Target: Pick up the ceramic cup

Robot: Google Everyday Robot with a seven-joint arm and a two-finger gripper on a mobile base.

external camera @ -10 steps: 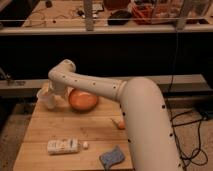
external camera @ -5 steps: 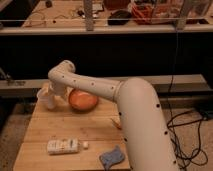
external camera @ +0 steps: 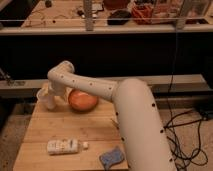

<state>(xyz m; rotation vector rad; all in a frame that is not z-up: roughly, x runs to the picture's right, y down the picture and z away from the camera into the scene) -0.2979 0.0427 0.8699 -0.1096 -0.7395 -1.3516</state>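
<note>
ceramic cup (external camera: 48, 101) sits at the tool (external camera: 45, 94)

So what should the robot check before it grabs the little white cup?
1. Cup in sight at the table's far left corner: ok.
2. Cup upright: cannot tell, the arm partly hides it.
3. Gripper right at the cup: ok.
4. Gripper open: ok.
5. Fingers on either side of the cup: cannot tell.
6. Orange bowl apart from the cup: ok, it sits just to the right.
</note>
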